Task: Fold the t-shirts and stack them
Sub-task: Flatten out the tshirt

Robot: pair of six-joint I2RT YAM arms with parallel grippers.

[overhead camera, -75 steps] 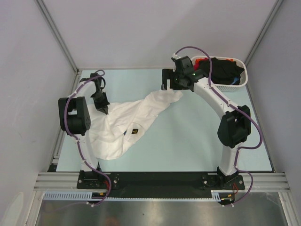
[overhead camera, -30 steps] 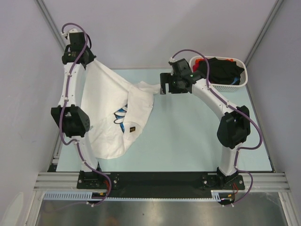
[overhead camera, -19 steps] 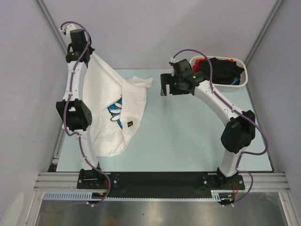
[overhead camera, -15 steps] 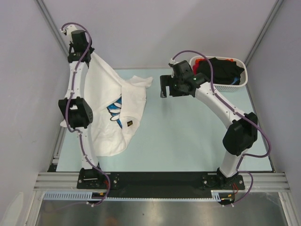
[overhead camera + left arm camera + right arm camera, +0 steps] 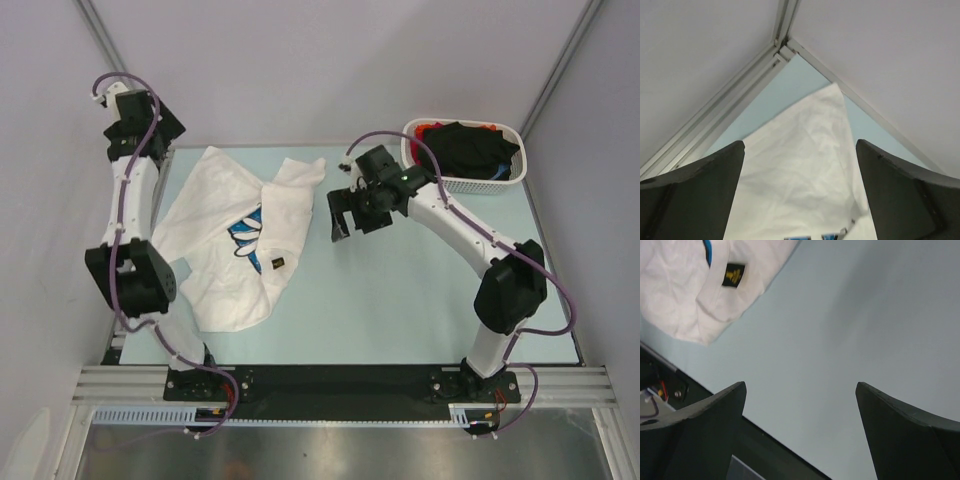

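Lying rumpled at the table's (image 5: 420, 300) left edge: white t-shirt (image 5: 225, 270) (right fingers (image 5: 695, 435) spread)

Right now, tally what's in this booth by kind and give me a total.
White shirt: 1
Basket, holding a black and red heap I cannot count apart: 1
Robot arms, left and right: 2
Total: 4

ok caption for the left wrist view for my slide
Open left gripper above the white cloth t-shirt lying near a railed corner of the pale blue table.
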